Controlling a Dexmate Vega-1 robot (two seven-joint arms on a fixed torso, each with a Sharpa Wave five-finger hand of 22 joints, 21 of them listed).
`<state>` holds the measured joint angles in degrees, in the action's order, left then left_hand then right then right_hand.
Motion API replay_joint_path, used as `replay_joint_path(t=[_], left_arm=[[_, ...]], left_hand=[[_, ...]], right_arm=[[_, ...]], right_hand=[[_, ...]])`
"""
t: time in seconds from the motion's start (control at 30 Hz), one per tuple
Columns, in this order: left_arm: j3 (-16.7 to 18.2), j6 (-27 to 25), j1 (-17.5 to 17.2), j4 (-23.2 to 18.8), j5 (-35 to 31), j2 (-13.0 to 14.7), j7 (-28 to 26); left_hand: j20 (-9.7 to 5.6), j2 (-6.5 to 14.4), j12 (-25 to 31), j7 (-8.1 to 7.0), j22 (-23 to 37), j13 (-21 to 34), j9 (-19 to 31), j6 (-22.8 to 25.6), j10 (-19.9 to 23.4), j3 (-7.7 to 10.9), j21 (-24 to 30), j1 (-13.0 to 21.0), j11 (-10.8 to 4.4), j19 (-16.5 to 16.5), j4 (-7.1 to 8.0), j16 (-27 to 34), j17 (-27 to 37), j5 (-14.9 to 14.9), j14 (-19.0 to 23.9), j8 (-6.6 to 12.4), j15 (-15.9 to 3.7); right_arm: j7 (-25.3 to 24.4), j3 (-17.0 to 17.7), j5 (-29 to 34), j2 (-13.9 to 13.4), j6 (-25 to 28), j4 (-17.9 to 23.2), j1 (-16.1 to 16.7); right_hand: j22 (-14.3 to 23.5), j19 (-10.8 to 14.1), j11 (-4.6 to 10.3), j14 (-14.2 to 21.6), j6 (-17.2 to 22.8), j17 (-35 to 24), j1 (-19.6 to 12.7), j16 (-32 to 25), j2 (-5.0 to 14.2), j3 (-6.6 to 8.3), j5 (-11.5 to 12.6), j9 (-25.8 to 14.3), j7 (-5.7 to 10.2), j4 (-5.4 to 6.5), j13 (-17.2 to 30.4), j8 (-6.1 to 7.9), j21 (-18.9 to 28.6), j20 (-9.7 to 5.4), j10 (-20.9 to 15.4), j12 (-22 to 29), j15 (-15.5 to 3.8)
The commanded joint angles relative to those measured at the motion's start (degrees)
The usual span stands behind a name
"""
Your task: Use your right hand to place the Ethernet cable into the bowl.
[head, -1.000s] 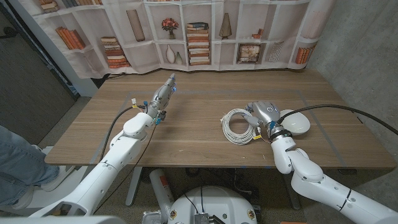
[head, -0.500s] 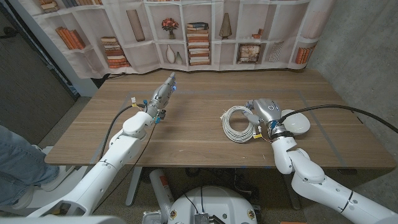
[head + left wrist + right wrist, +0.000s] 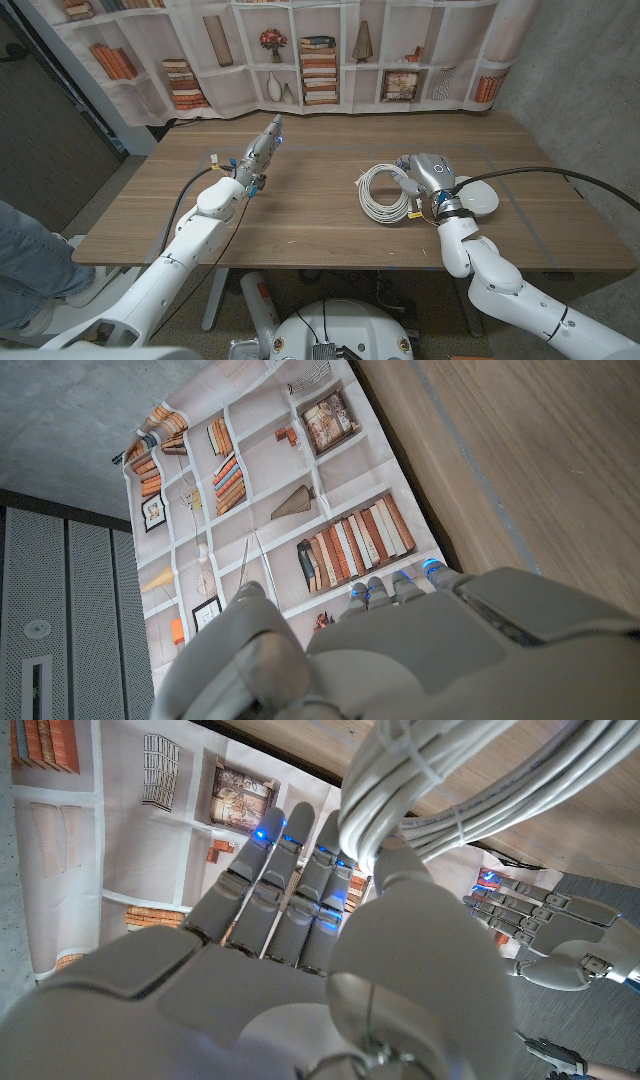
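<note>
A coiled white Ethernet cable (image 3: 384,196) is up above the desk (image 3: 320,215) right of its middle, its right side against the right hand (image 3: 425,180). In the right wrist view the cable's strands (image 3: 470,780) run over the thumb while the fingers (image 3: 280,880) reach out straight; whether it grips is unclear. The white bowl (image 3: 478,198) sits just beyond the hand, toward the desk's right edge. The left hand (image 3: 262,150) stands extended left of the desk's middle, holding nothing.
</note>
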<state>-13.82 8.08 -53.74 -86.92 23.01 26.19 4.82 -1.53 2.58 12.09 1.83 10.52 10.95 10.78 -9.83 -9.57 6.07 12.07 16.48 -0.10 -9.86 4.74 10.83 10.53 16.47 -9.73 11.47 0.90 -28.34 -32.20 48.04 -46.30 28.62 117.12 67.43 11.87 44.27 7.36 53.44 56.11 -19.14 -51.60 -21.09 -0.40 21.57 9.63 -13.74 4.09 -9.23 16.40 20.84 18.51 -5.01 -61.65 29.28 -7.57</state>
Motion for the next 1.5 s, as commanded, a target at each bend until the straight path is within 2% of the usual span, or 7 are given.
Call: replay_joint_path(t=[0.03,0.33,0.83,1.5], left_arm=[[-0.28,-0.4,0.79,0.66,-0.25,-0.24,0.15],[-0.54,-0.87,1.01,0.48,-0.62,-0.39,-0.11],[-1.06,-2.73,0.21,-2.02,-1.61,-0.05,-1.43],[-1.68,-3.84,-0.44,-4.73,-2.33,0.28,-2.65]], left_hand=[[-0.12,0.19,-0.12,0.25,0.33,0.03,0.17,-1.86,-4.15,-0.3,-0.02,0.49,-0.14,-15.05,0.11,-0.1,0.07,-0.03,-9.64,-0.03,0.03],[-0.05,0.28,-0.14,0.28,0.33,0.03,0.17,-1.87,-4.21,-0.34,-0.06,0.58,0.04,-15.14,0.08,-0.07,0.07,-0.05,-9.6,-0.02,-0.02],[-0.09,0.41,-0.13,0.3,0.33,0.03,0.16,-1.85,-4.23,-0.4,-0.06,0.72,-0.06,-15.15,0.04,-0.06,0.06,-0.09,-9.64,-0.01,-0.01],[-0.06,0.55,-0.11,0.2,0.33,0.02,0.17,-1.83,-4.21,-0.5,-0.07,0.89,-0.14,-15.19,-0.01,-0.06,0.06,-0.17,-9.71,0.0,-0.04]], right_arm=[[0.21,1.1,-0.23,0.16,0.54,0.29,-0.21],[-2.34,2.58,-2.05,-0.31,-1.56,-0.63,0.12],[-7.37,6.23,-7.13,-3.71,-10.96,-3.13,1.05],[-9.48,10.67,-9.16,-6.15,-13.75,-2.41,3.52]], right_hand=[[0.13,0.4,0.59,0.65,3.88,0.0,-6.04,0.2,6.66,0.2,0.48,-0.2,3.58,0.7,0.3,0.38,0.47,-4.35,-0.91,0.47,-5.38],[0.15,0.38,0.57,0.85,3.91,-0.06,-6.19,0.3,6.63,0.1,0.5,-0.38,3.64,0.69,0.46,0.49,0.54,-4.42,-0.89,0.49,-5.49],[0.19,0.52,0.7,1.34,3.79,-0.37,-6.56,0.23,6.79,-0.09,0.53,-0.36,3.81,0.7,0.75,0.41,0.75,-4.72,-0.8,0.49,-5.6],[0.26,0.5,0.77,1.44,3.9,-0.62,-7.01,0.51,6.92,-0.32,0.58,-0.35,3.93,0.73,1.15,0.42,0.96,-4.97,-0.82,0.53,-5.71]])
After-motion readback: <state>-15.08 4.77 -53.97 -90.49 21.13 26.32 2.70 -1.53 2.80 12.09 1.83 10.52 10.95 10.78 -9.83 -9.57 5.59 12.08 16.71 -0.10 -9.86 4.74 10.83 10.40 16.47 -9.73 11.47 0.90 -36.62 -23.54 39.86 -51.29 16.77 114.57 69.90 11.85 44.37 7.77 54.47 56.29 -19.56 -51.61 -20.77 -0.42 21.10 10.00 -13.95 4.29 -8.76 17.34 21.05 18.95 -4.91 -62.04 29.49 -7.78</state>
